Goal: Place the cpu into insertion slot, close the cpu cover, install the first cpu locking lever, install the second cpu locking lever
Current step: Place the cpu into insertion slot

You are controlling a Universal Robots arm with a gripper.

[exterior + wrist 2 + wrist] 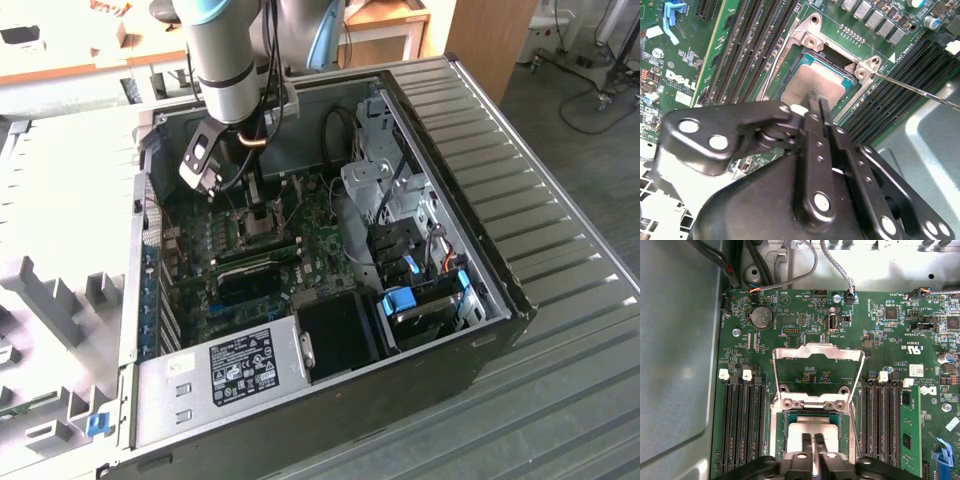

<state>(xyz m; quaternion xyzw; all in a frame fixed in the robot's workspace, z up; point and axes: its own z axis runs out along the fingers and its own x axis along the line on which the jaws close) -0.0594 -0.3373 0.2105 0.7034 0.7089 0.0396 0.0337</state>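
Dull silver metal marks the cpu (812, 82), which lies flat inside the insertion slot (832, 59), the slot's dark frame showing along two of its edges. The slot sits on the green circuit board (805, 315) between two banks of long memory slots (742, 425), toward the board edge away from the power supply (240, 365). The computer case (400, 395) rests on a ribbed grey surface (570, 200).

The tool (816, 100) hangs straight over the chip with its two fingers drawn together to a hairline gap and nothing clamped between them. Their tips are at the chip's top face, though I cannot confirm contact. From that I judge the chip is seated and lies by its own weight.

The cpu cover (790, 353) is open, tipped back on its hinge, which leaves the slot clear from above for the tool to reach in. The first wrist view gives that raised frame in full. The second wrist view gives instead a thin wire locking lever (920, 92) splayed outward from the slot's corner bracket, unlatched. In the exterior view the tool (256, 215) is down inside the case.
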